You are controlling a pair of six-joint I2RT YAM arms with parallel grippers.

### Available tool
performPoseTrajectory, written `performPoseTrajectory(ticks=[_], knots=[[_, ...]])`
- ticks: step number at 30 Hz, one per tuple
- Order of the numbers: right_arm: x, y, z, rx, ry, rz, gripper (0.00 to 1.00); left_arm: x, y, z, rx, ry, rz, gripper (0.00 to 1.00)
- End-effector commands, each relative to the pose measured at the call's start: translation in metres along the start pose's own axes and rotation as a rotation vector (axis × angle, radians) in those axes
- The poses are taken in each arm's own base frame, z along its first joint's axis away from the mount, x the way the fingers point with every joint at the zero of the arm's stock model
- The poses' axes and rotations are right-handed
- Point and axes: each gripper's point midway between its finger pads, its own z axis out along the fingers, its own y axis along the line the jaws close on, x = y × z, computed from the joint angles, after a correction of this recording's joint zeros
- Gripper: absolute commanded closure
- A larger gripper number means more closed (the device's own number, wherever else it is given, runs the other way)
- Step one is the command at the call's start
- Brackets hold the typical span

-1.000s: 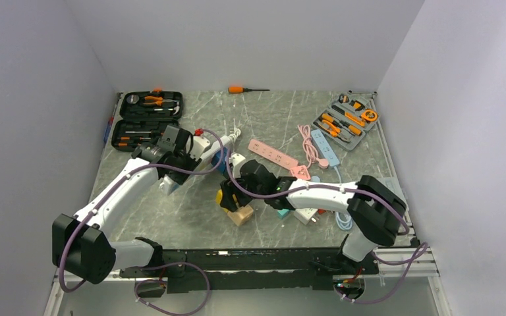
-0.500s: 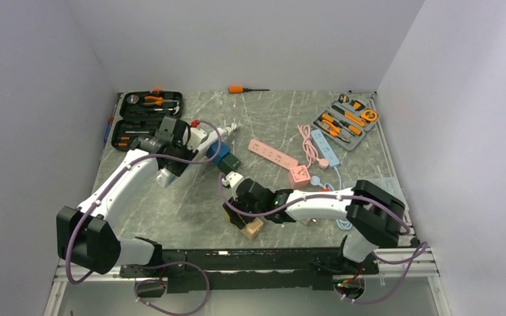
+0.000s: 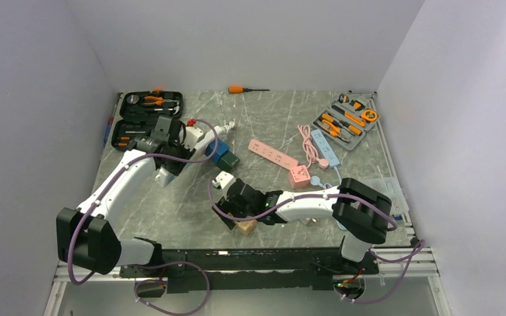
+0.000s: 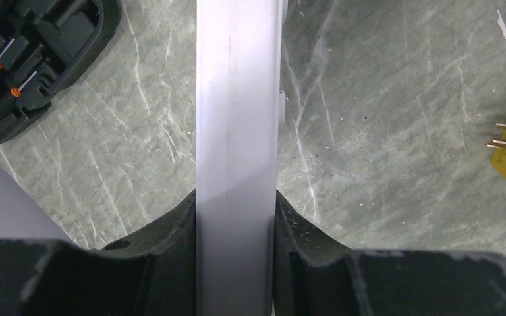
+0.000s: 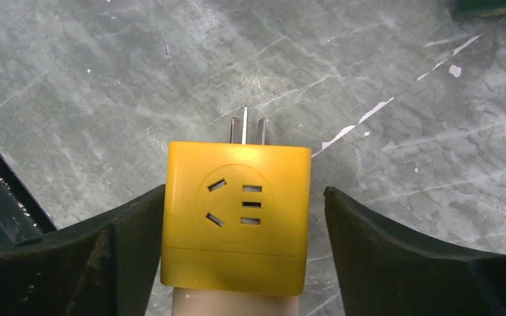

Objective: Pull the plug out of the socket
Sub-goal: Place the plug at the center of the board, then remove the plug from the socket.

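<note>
Left gripper (image 3: 183,143) clamped the long white plastic power strip (image 3: 201,136) in the top view, right gripper (image 3: 236,212) low nearby. Left wrist: strip pinched tight. Right wrist: jaws spread around the yellow cube plug (image 5: 237,217), prongs bare; unplugging not done yet, regrip next

My right gripper (image 5: 240,197) carried the yellow plug (image 5: 236,217) nearer to me, away from the white strip (image 4: 237,131), and loosened.

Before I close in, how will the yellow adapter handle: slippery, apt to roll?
The yellow adapter looks like rigid glossy plastic, so probably slick in a grip. Flat cube faces: unlikely to roll. Its protruding prongs might snag or tip it if pushed.
</note>
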Motion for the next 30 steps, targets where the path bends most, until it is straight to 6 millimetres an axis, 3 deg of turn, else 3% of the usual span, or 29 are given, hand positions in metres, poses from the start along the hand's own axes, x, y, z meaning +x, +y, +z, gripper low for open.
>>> performPoseTrajectory(ticks=[1,4,7,12,19,30], knots=[[-0.058,0.006,-0.019,-0.033,-0.136,-0.013,0.09,-0.03,0.004,-0.023,0.005,-0.185,-0.003,1.0],[-0.085,0.007,-0.041,-0.096,-0.181,-0.015,0.04,-0.028,-0.001,-0.026,0.036,-0.203,-0.001,1.0],[-0.118,-0.007,-0.065,-0.131,-0.256,0.004,0.03,-0.027,-0.005,-0.029,0.058,-0.225,0.003,1.0],[-0.152,-0.068,-0.086,-0.092,-0.323,0.058,0.0,-0.02,-0.007,-0.029,0.065,-0.23,-0.001,1.0],[-0.156,-0.099,-0.033,-0.093,-0.222,0.021,0.0,-0.014,-0.007,-0.032,0.054,-0.231,-0.001,1.0],[-0.158,-0.102,0.027,-0.144,-0.203,0.038,0.0,-0.006,-0.01,-0.04,0.051,-0.234,0.005,1.0]])
